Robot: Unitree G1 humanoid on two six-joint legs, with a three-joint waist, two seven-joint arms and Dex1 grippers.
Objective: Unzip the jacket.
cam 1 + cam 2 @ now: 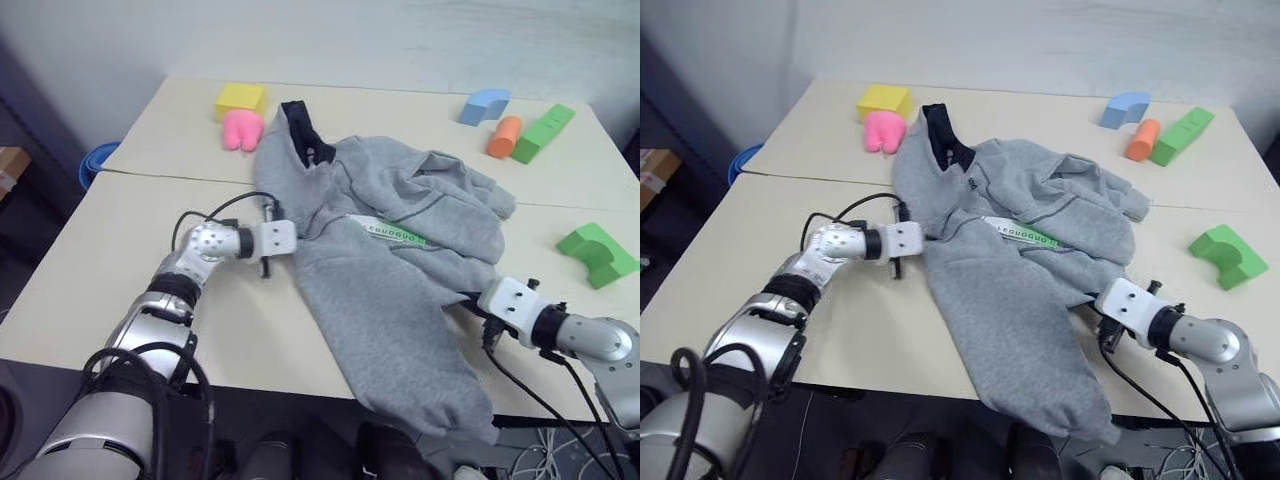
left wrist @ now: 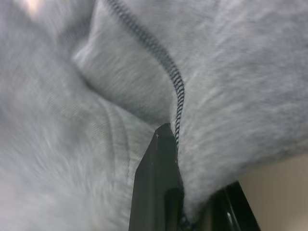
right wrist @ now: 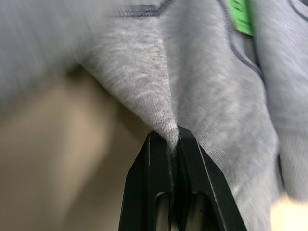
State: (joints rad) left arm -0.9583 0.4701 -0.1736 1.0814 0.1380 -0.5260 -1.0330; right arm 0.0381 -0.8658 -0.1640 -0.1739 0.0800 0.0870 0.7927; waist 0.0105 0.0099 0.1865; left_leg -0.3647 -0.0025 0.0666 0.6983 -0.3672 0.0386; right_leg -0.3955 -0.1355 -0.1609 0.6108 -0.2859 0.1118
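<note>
Left gripper (image 2: 180, 192) and right gripper (image 3: 172, 144), fingers clamped on folds of the jacket (image 1: 390, 270): gripping cloth rather than the zip pull, pulling may merely drag it across the tabletop (image 1: 130, 280).

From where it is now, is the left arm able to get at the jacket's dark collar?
Probably yes, once it lets go: the left gripper is shut on the jacket at its edge, and the dark collar lies just beyond with only grey fabric between.
</note>
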